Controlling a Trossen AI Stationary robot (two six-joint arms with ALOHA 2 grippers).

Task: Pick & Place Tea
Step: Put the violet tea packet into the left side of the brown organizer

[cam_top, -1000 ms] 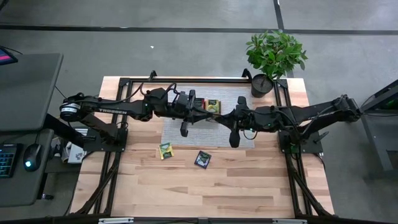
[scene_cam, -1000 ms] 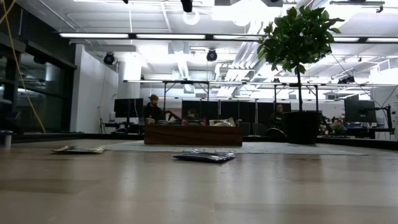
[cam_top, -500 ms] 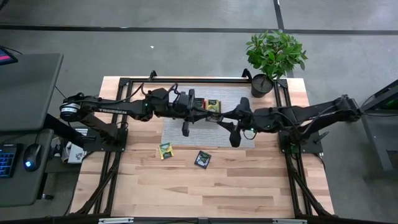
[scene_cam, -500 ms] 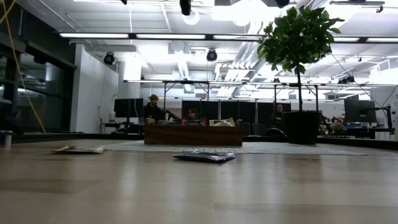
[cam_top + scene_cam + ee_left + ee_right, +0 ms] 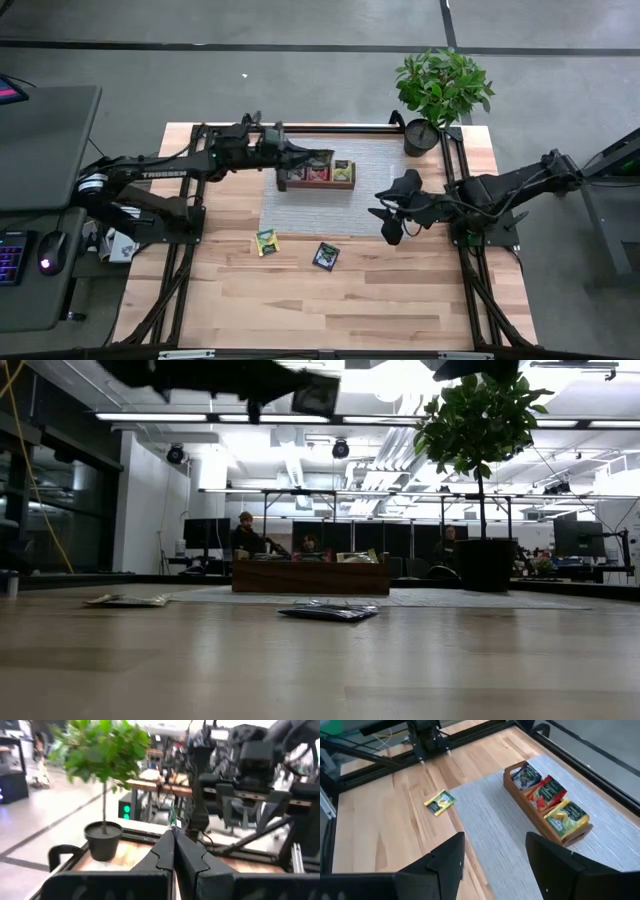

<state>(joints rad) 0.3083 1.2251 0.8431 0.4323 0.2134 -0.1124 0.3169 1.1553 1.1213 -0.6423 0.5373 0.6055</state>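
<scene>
Both arms have pulled apart from mid-mat. Right gripper [image 5: 388,232], released and empty, is nearer the dark packet [image 5: 325,256], at its 2 o'clock; left gripper [image 5: 322,160] clenched over tray [image 5: 316,184].

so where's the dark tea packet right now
In the high view the dark tea packet lies flat on the bare wood table, just right of the yellow-green packet and in front of the grey mat.

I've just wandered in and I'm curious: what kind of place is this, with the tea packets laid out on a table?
Probably a robotics lab in an open-plan workspace. Two dark robot arms are mounted on a wooden table, a desk with keyboard and mouse stands beside it, and rows of monitors with seated people fill the room behind.
</scene>
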